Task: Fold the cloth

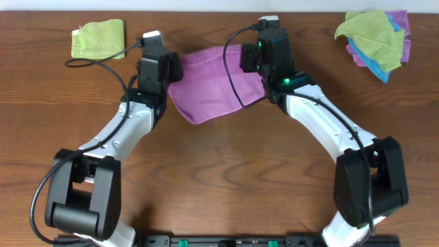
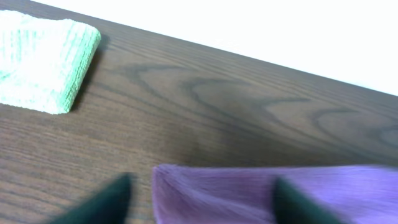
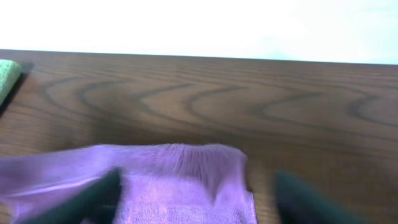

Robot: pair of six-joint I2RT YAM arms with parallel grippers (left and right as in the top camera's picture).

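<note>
The lilac-purple cloth (image 1: 212,82) lies rumpled and slanted on the wooden table between my two grippers. My left gripper (image 1: 162,68) is at its left end. In the left wrist view the fingers (image 2: 203,190) are open and straddle the cloth's left edge (image 2: 249,193), one finger over bare wood. My right gripper (image 1: 259,58) is at the cloth's far right corner. In the right wrist view its fingers (image 3: 198,190) are open around that corner (image 3: 174,180), where the cloth looks doubled over. Neither gripper holds the cloth.
A folded yellow-green cloth (image 1: 99,38) lies at the far left, also in the left wrist view (image 2: 37,62). A pile of green, blue and purple cloths (image 1: 376,38) sits at the far right. The table's back edge is just beyond the grippers.
</note>
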